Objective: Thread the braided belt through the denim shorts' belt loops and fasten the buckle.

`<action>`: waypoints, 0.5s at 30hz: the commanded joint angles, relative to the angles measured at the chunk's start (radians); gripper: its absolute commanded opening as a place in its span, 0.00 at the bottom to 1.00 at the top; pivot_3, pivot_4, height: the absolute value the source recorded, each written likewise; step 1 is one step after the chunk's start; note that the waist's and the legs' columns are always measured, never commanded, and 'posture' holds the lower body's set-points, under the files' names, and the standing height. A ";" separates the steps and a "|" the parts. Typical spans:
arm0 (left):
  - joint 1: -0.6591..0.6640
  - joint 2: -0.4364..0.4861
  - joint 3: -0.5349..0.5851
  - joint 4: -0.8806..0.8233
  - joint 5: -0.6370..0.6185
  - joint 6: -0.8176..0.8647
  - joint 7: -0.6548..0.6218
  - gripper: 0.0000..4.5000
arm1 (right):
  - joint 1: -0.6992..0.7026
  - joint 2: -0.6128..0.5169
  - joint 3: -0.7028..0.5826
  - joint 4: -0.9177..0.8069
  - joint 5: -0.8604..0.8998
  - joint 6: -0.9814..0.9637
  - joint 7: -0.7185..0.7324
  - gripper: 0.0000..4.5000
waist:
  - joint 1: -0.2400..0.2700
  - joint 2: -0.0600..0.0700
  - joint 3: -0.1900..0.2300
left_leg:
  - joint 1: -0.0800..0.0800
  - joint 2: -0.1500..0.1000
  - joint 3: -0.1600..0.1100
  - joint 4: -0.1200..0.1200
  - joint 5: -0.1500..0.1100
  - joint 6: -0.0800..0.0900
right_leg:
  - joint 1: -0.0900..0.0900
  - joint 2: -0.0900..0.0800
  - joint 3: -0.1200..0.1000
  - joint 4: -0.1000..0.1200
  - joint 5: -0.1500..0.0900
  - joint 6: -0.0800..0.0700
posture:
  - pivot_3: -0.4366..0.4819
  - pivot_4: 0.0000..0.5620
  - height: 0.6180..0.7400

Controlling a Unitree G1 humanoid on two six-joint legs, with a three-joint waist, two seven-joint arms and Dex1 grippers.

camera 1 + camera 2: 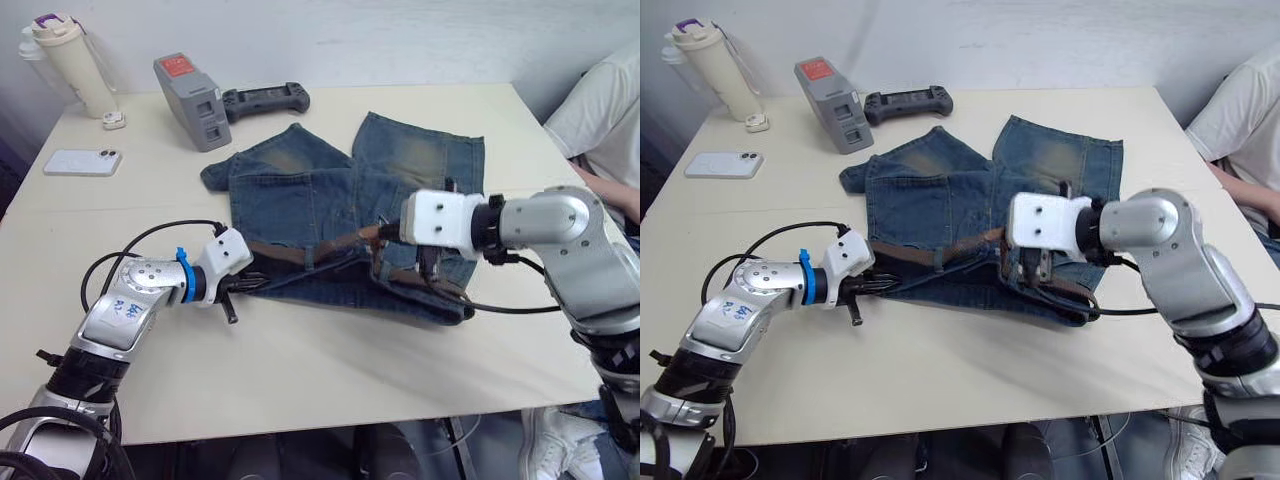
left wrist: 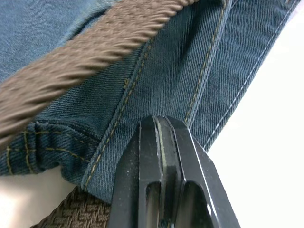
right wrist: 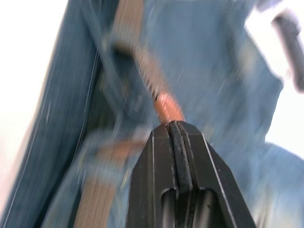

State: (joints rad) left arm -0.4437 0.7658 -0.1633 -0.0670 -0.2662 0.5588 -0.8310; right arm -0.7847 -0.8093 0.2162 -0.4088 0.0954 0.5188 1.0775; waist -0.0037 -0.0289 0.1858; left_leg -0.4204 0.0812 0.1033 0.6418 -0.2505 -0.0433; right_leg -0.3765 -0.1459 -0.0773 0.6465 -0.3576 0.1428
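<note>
The denim shorts (image 1: 300, 190) lie flat mid-table, waistband toward me. The braided belt (image 1: 285, 255) runs along the waistband and passes under a belt loop (image 1: 939, 256). My left gripper (image 1: 243, 286) is at the waistband's left end, shut on the denim edge (image 2: 142, 95) just below the belt (image 2: 85, 52). My right gripper (image 1: 378, 233) hovers over the middle of the waistband, shut on the belt's tan leather tip (image 3: 166, 107). Another brown stretch of belt (image 1: 430, 283) lies under the right arm. I cannot make out the buckle.
At the back left stand a cream bottle (image 1: 70, 60), a white phone (image 1: 82, 161), a grey device (image 1: 192, 100) and a black controller (image 1: 265, 100). A person in a pale shirt (image 1: 600, 110) sits at the table's right side. Bare tabletop (image 1: 330, 370) lies in front of the shorts.
</note>
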 commanded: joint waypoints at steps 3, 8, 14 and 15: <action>0.018 -0.002 -0.014 0.036 0.042 0.030 0.005 0.01 | -0.003 0.034 0.071 -0.010 -0.058 -0.098 -0.017 0.00 | 0.001 0.000 0.000 | 0.000 0.000 0.000 0.001 0.000 0.000 | 0.000 0.000 0.000 0.000 0.000 0.000 | 0.48 0.27 1.00; 0.020 -0.002 -0.018 0.023 0.037 0.033 -0.008 0.01 | -0.022 0.028 0.080 0.029 -0.103 -0.151 -0.018 0.00 | 0.002 0.000 0.000 | 0.000 0.000 0.001 0.002 0.000 0.000 | 0.000 0.000 0.000 0.000 0.000 0.000 | 0.48 0.27 1.00; 0.028 -0.004 -0.012 0.004 0.029 0.042 -0.014 0.00 | 0.017 0.057 0.058 0.008 -0.059 -0.093 -0.022 0.07 | 0.002 0.000 0.000 | 0.000 0.000 0.001 0.001 0.000 0.000 | 0.000 0.000 0.000 0.001 0.000 0.000 | 0.48 0.27 1.00; 0.027 -0.005 -0.012 0.002 0.027 0.043 -0.016 0.00 | 0.029 0.055 0.062 -0.002 -0.053 -0.084 -0.013 0.14 | 0.002 0.000 0.000 | 0.000 0.000 0.001 0.001 0.000 0.000 | 0.000 0.000 0.000 0.001 0.000 0.000 | 0.48 0.27 1.00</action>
State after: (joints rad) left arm -0.4449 0.7574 -0.1577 -0.0737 -0.2662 0.5682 -0.8419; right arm -0.7632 -0.7519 0.3012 -0.3696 0.0196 0.4230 1.0586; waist -0.0014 -0.0287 0.1856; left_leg -0.4208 0.0813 0.1039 0.6432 -0.2508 -0.0433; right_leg -0.3766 -0.1460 -0.0772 0.6470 -0.3576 0.1428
